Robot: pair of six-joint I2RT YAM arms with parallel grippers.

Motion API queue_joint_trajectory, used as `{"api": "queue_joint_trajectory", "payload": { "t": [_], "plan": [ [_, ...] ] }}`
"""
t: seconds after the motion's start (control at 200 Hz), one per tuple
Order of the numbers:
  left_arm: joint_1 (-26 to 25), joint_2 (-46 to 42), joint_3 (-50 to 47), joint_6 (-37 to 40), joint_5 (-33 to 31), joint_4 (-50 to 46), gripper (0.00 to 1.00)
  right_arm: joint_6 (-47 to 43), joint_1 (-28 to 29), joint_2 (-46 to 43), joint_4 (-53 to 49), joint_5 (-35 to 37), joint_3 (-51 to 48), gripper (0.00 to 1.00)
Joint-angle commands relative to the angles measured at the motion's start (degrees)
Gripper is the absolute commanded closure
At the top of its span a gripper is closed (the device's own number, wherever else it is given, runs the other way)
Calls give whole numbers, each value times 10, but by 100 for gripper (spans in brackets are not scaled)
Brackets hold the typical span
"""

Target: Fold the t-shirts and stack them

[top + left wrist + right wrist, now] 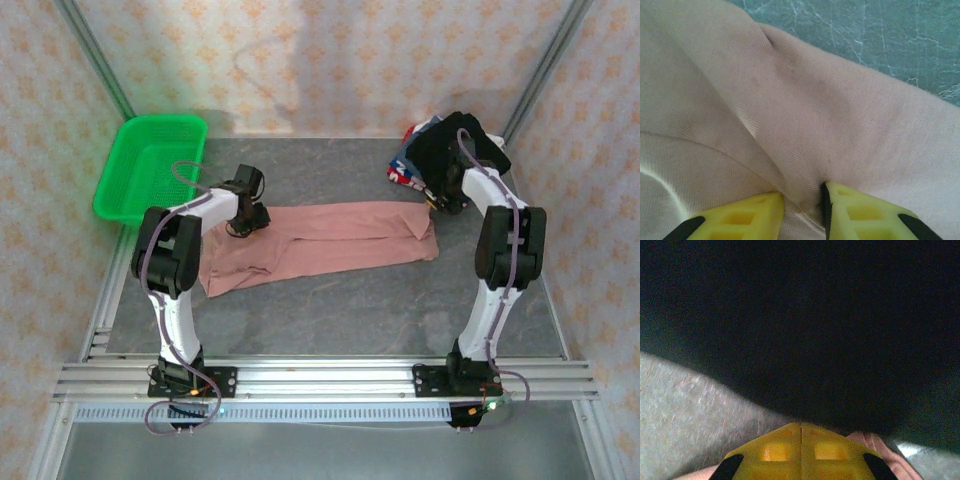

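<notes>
Left wrist view: left gripper [802, 197] is part open over a pink shirt [840, 125] ridge. Right gripper [801, 426] pressed together, black shirt [815, 315] ahead. Best lift gently, keeping cloth taut.

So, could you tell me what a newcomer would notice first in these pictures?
The pink t-shirt stands out, lying in a long strip across the middle of the table, with the left fingers parted over a ridge of it near its left end. Next come the green basket in the far left corner and the black t-shirt topping a pile in the far right corner.
</notes>
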Motion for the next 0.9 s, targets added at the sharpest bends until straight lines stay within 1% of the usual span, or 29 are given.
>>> {"api": "queue_joint_trajectory", "payload": {
  "t": [0.0, 0.07, 0.085, 0.105, 0.11, 0.12, 0.13, 0.135, 0.16, 0.195, 0.315, 0.375, 0.46, 0.54, 0.59, 0.63, 0.736, 0.896],
  "plan": [
    [7, 42, -5, 34, -40, -47, 71, 42, -15, 35, 33, 15, 29, 100],
    [5, 47, 0, 42, -39, -49, 71, 70, -23, 44, 77, -6, 30, 100],
    [5, 47, 1, 44, -39, -49, 71, 77, -25, 43, 91, -11, 27, 98],
    [3, 46, 3, 46, -38, -49, 71, 86, -27, 42, 110, -18, 22, 95],
    [3, 46, 3, 47, -37, -49, 70, 88, -28, 42, 112, -19, 21, 92],
    [3, 46, 4, 48, -37, -49, 70, 91, -29, 41, 122, -22, 19, 91],
    [2, 45, 4, 48, -37, -49, 71, 95, -30, 40, 130, -23, 18, 87],
    [2, 45, 5, 49, -36, -49, 71, 96, -31, 38, 131, -24, 17, 87],
    [1, 44, 6, 50, -35, -49, 70, 101, -31, 34, 147, -29, 16, 79],
    [0, 41, 8, 52, -34, -49, 70, 96, -31, 28, 156, -33, 18, 71],
    [-5, 16, 18, 52, -30, -54, 68, 59, -30, -13, 138, -46, 14, 57],
    [-9, -3, 26, 47, -23, -56, 65, 14, -25, -40, 88, -48, 15, 55],
    [-23, -29, 38, 36, -11, -59, 60, -84, -7, -77, 21, -55, -1, 52],
    [-48, -39, 51, 22, -1, -70, 57, -170, 18, -102, -40, -51, -21, 50],
    [-68, -65, 54, 20, 6, -74, 57, -212, 34, -109, -65, -50, -37, 49],
    [-82, -74, 50, -5, 12, -75, 57, -240, 47, -111, -84, -38, -45, 49],
    [-113, -95, 15, -47, 40, -52, 57, -285, 83, -99, -110, 5, -53, 49],
    [-141, -97, -49, -98, 46, -6, 58, -312, 119, -68, -92, 68, -54, 50]
  ]
}}
